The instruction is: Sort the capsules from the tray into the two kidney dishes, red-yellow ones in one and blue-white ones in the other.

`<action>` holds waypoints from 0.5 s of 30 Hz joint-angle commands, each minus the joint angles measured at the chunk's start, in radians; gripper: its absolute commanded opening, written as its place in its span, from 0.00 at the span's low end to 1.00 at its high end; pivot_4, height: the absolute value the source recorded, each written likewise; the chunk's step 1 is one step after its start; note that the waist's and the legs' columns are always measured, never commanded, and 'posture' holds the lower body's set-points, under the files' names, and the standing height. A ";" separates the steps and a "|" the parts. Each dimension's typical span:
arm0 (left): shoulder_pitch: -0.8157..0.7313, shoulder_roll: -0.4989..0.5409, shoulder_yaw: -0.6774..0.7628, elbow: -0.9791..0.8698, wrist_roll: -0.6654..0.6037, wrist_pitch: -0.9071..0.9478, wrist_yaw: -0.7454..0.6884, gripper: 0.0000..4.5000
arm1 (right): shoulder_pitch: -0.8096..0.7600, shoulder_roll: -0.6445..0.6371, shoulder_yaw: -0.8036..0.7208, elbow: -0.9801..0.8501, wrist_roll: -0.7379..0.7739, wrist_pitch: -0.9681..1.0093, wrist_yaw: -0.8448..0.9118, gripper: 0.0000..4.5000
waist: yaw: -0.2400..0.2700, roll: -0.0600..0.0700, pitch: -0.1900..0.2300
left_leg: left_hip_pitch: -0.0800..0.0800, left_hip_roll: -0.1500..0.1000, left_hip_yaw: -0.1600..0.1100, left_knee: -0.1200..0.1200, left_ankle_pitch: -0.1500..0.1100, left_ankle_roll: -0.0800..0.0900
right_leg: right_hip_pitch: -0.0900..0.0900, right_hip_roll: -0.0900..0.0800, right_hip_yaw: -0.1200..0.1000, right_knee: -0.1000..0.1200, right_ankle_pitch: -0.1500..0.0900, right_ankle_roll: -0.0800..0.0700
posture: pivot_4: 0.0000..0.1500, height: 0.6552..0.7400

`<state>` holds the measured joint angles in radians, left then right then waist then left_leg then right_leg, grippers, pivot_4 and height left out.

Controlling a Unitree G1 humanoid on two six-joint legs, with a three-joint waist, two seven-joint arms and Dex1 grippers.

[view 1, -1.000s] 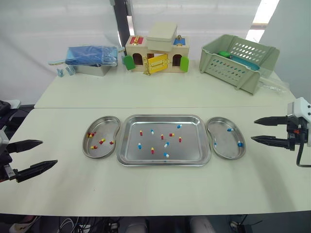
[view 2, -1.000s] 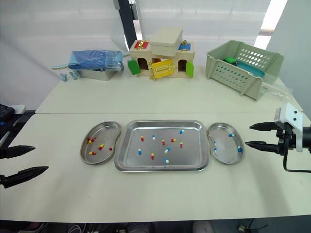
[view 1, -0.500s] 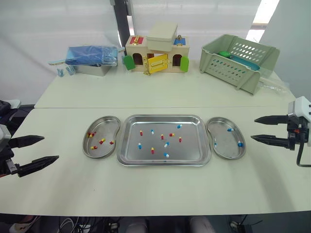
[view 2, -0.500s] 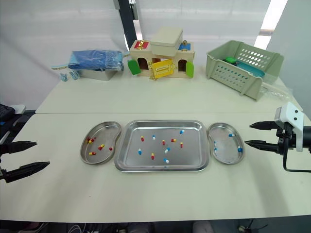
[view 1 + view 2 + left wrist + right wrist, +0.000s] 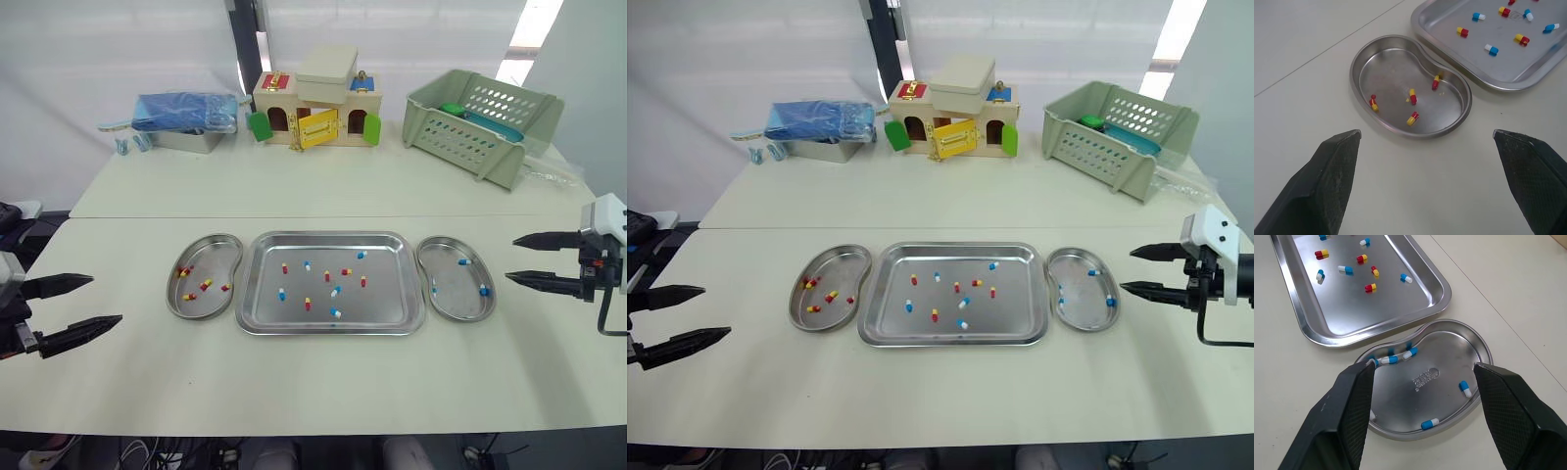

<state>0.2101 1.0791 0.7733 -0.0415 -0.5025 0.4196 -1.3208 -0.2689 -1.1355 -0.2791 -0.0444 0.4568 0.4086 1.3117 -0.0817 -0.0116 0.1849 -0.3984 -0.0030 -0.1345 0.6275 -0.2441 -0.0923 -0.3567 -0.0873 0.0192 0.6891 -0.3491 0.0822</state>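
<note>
A steel tray (image 5: 258,311) in the table's middle holds several red-yellow capsules (image 5: 346,271) and blue-white capsules (image 5: 335,291). The left kidney dish (image 5: 221,245) holds several red-yellow capsules (image 5: 1412,118). The right kidney dish (image 5: 457,312) holds several blue-white capsules (image 5: 1430,423). My left gripper (image 5: 78,303) hovers open, well left of the left dish, with nothing between its fingers. My right gripper (image 5: 517,259) hovers open just right of the right dish, also with nothing in it.
At the back stand a wooden toy house (image 5: 315,103), a green slatted basket (image 5: 482,122) on the right, and a steel box with a blue bag (image 5: 184,116) on the left. A seam (image 5: 137,217) runs across the table.
My left gripper has drifted slightly to the right. The right gripper and the capsules have not moved.
</note>
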 commanded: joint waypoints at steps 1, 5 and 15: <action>-0.040 0.029 -0.030 -0.067 -0.036 0.017 -0.007 1.00 | 0.037 -0.001 -0.081 -0.109 0.058 0.042 -0.020 0.75 | 0.001 0.000 0.000 | 0.000 0.000 0.000 0.000 0.000 0.000 | 0.000 0.000 0.000 0.000 0.000 0.000 | 1.00 1.00; -0.096 0.049 -0.086 -0.074 -0.043 0.023 -0.022 1.00 | 0.116 0.015 -0.160 -0.238 0.111 0.111 -0.062 0.75 | 0.005 0.000 0.000 | 0.000 0.000 0.000 0.000 0.000 0.000 | 0.000 0.000 0.000 0.000 0.000 0.000 | 1.00 1.00; -0.382 0.081 -0.341 0.063 -0.011 -0.030 -0.061 1.00 | 0.323 0.079 -0.366 -0.501 0.208 0.246 -0.160 0.75 | 0.019 0.000 0.000 | 0.000 0.000 0.000 0.001 0.000 0.000 | 0.001 0.000 -0.001 0.000 0.000 0.000 | 1.00 1.00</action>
<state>-0.1464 1.1382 0.4430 0.0093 -0.5177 0.4059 -1.3710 0.0673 -1.0561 -0.6017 -0.5007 0.6369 0.6456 1.1791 -0.0626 -0.0120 0.1849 -0.3981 -0.0030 -0.1348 0.6279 -0.2441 -0.0923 -0.3555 -0.0868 0.0185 0.6891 -0.3491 0.0822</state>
